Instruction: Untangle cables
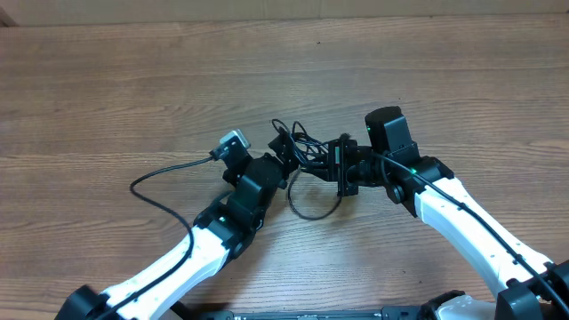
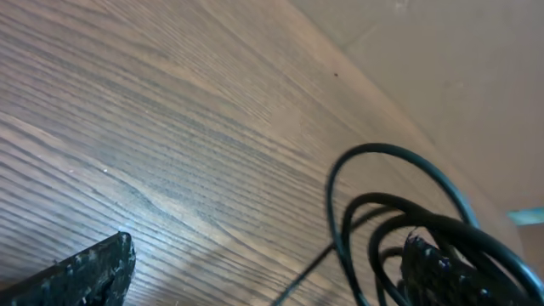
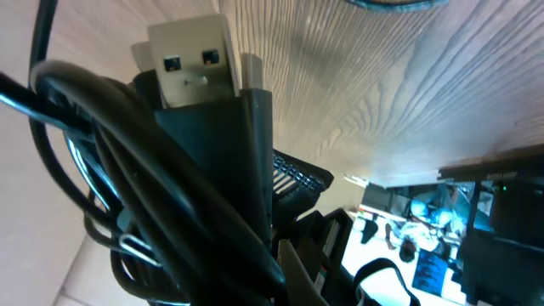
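Observation:
The cables [image 1: 305, 145] are a knot of thin black cords between my two grippers, with one loop [image 1: 308, 212] lying toward the front. My left gripper [image 1: 286, 154] is at the knot's left side. In the left wrist view its fingers [image 2: 272, 248] are wide apart and several cord loops [image 2: 382, 148] curl around the right finger. My right gripper [image 1: 340, 167] is at the knot's right side. In the right wrist view it [image 3: 293, 251] is shut on a bundle of cords [image 3: 127, 170], and a metal USB plug [image 3: 191, 59] sticks out above them.
The wooden table [image 1: 133, 80] runs in all directions around the knot. A thicker black cable [image 1: 142, 182] belonging to the left arm loops out to the left of that arm. The back edge of the table is at the top.

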You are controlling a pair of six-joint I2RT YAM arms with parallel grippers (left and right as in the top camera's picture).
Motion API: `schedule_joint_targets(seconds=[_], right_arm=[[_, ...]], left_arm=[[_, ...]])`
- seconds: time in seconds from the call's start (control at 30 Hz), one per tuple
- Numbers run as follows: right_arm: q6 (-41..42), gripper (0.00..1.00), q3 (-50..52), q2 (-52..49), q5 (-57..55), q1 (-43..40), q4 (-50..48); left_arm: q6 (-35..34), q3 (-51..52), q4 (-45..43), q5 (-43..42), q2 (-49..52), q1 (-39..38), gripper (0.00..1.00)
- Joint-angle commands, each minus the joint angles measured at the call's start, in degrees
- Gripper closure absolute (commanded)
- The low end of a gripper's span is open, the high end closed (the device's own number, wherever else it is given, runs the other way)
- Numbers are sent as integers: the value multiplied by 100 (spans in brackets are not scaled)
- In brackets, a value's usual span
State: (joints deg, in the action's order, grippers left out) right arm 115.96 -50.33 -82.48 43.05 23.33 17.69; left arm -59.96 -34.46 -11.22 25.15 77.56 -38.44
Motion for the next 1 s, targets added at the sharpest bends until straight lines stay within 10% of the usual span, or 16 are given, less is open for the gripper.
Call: schedule_joint_targets(seconds=[0.0, 0.13, 0.4, 0.8, 0.97], right_arm=[[704, 96, -116, 114, 1266, 326, -157], [708, 96, -116, 114, 1388, 326, -396], [710, 96, -116, 114, 1335, 326, -584], [463, 96, -116, 114, 9, 251, 533], [-2380, 96, -116, 114, -728, 254, 737]], left_arm=[[323, -4, -20, -448, 538, 26, 0], [328, -2, -15, -811, 793, 308, 11], [1845, -4, 229, -2546, 817, 1290, 89], [2275, -11, 1694, -4763, -372, 2826, 95], [2577, -11, 2229, -5549, -1064, 3056, 93]])
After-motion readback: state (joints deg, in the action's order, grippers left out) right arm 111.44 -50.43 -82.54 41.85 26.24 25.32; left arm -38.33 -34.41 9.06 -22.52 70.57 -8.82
